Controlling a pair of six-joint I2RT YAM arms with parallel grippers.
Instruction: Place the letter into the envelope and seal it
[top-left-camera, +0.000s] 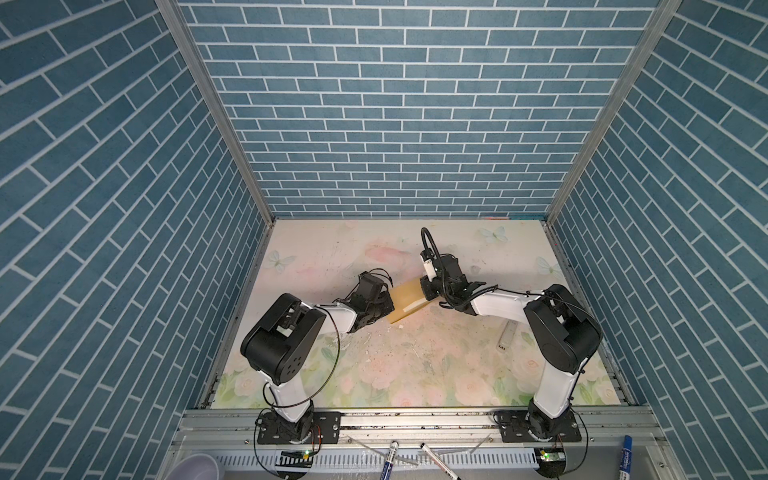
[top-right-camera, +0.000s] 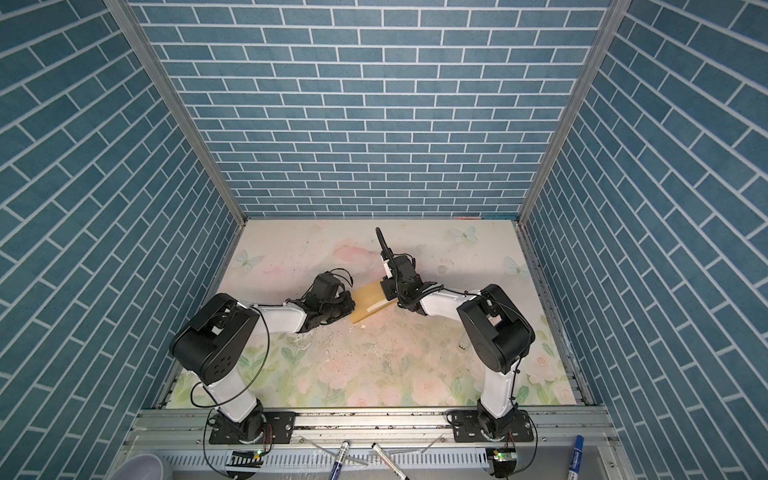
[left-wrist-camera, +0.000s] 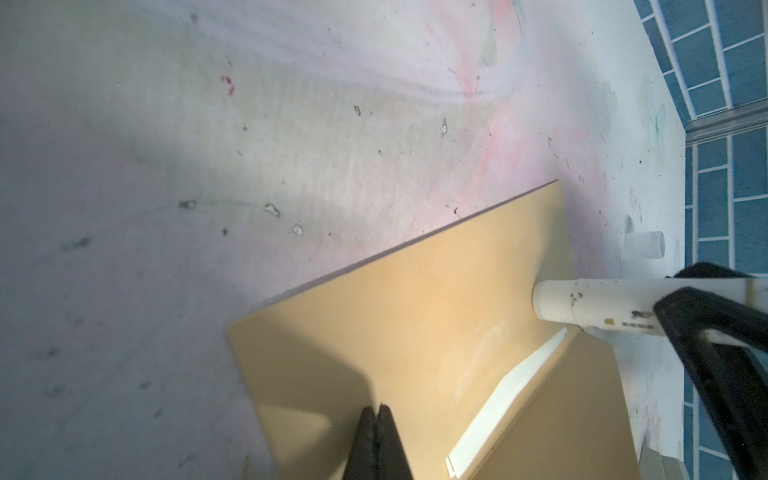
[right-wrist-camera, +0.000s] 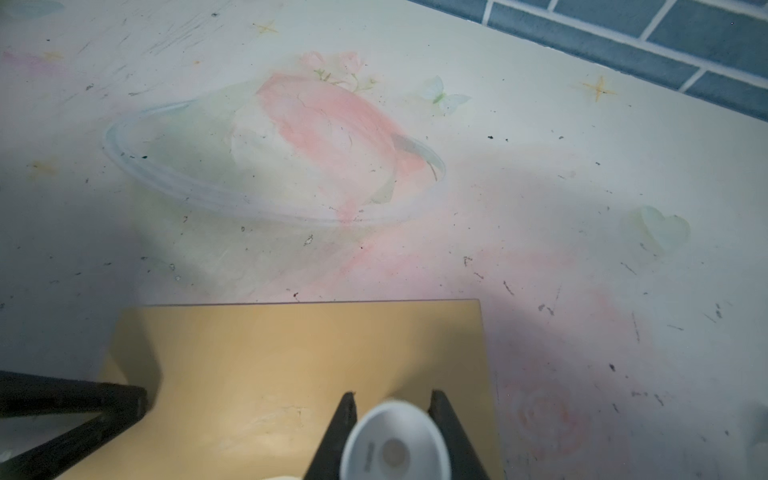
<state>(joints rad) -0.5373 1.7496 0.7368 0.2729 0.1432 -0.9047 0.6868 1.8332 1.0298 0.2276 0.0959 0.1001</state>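
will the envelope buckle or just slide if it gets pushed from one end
Probably buckles: the envelope looks like thin flat paper, only slightly stiffened by the letter showing at its mouth. It likely slides easily on the smooth table, unless the shut left tool pins it.

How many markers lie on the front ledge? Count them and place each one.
3. Two markers lie near the middle of the front ledge; the third is at its right end. Others may lie beyond the frame edge.
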